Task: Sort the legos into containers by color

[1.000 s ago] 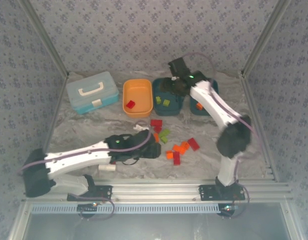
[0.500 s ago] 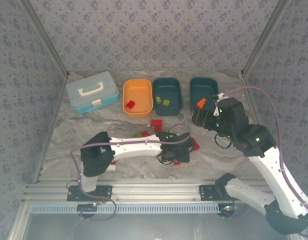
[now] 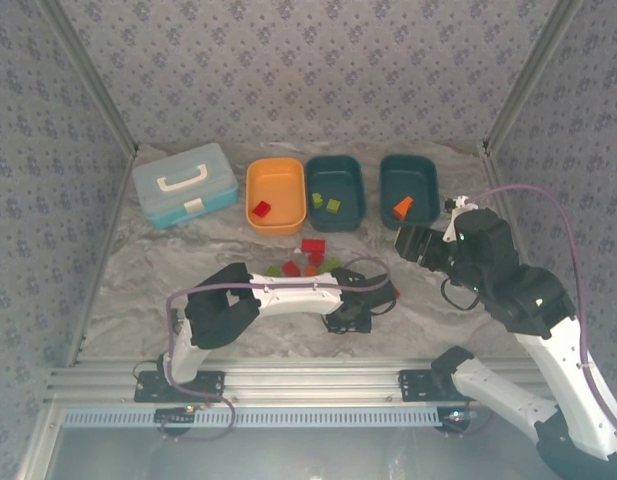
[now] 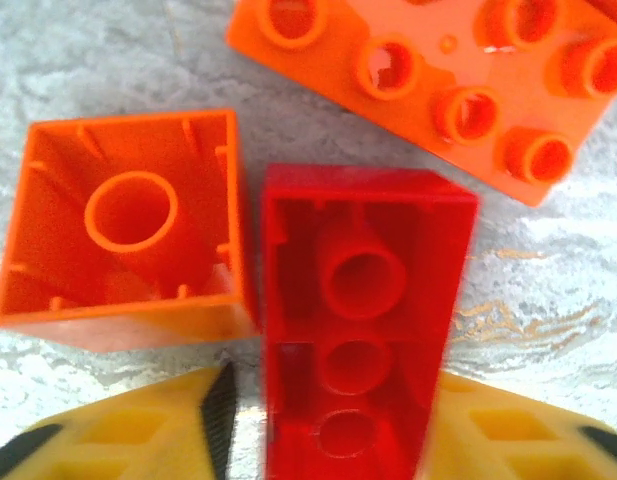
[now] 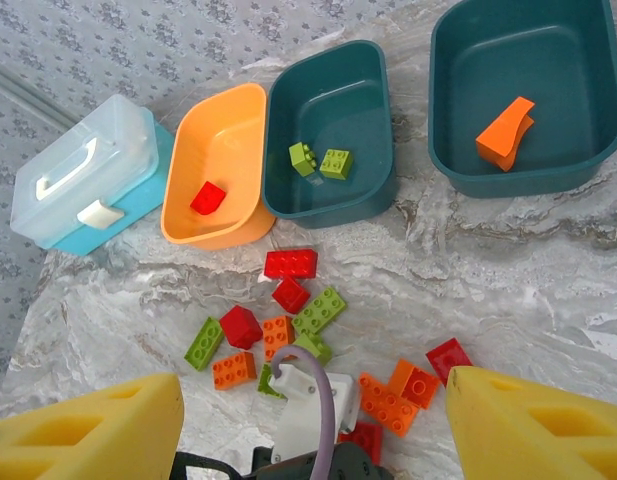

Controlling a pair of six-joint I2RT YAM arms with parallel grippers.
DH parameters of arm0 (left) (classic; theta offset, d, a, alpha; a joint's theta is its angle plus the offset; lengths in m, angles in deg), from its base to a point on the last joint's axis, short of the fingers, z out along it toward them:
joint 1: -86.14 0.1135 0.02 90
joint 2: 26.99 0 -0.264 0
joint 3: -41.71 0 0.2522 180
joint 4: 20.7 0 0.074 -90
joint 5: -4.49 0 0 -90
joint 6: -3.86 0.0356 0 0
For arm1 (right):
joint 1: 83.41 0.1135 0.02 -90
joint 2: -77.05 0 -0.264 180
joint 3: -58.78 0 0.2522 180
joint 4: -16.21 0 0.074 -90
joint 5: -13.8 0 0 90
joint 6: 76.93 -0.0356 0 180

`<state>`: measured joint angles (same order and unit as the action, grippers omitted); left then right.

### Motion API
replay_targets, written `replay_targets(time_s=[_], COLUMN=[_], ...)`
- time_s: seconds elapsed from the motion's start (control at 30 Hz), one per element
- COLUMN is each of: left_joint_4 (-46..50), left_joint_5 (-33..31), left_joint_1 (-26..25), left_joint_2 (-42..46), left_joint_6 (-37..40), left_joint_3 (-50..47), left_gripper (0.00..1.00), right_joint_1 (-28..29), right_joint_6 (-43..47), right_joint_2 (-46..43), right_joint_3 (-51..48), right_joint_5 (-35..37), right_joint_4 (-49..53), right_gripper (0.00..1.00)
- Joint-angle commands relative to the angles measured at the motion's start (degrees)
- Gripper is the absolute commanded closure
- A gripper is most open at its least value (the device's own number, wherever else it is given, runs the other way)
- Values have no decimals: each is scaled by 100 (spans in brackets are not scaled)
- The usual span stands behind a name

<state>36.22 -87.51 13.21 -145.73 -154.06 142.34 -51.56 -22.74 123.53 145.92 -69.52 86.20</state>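
Observation:
My left gripper (image 3: 350,318) is down among the loose legos (image 5: 290,262) at mid-table. In the left wrist view its jaws (image 4: 328,430) straddle an upturned red lego (image 4: 363,320). The right finger lies against the lego and a sliver of table shows beside the left pad. An orange brick (image 4: 128,225) lies just left of it. My right gripper (image 3: 410,243) hovers open and empty in front of the right teal container (image 3: 408,168), which holds an orange brick (image 3: 402,207). The orange container (image 3: 288,170) holds a red brick (image 3: 261,208). The middle teal container (image 3: 335,172) holds two green ones (image 5: 323,160).
A light blue case with a white handle (image 3: 184,183) stands at the back left, beside the orange tub. Patterned walls and slanted metal rails (image 3: 508,200) close in both sides. Red, orange and green bricks are scattered around the left wrist (image 5: 308,410).
The left arm reached right into the brick pile and its jaws narrowed around the red lego. The right arm pulled back from over the teal tubs towards the near right.

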Motion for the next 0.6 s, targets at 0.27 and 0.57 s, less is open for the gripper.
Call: replay_targets(time_s=[0.27, 0.57], left_joint_4=[315, 926], left_joint_5=[-592, -946], left_joint_1=[-290, 816], left_joint_2=[545, 1765], left_joint_6=[344, 1130], left_joint_3=[411, 633], left_gripper=[78, 79], right_joint_1=[-30, -32], right_joint_6=[-77, -75], right_joint_2=[-14, -67], right_joint_3=[202, 450], right_joint_5=[-47, -280], right_joint_4=[82, -289], right_gripper=[29, 29])
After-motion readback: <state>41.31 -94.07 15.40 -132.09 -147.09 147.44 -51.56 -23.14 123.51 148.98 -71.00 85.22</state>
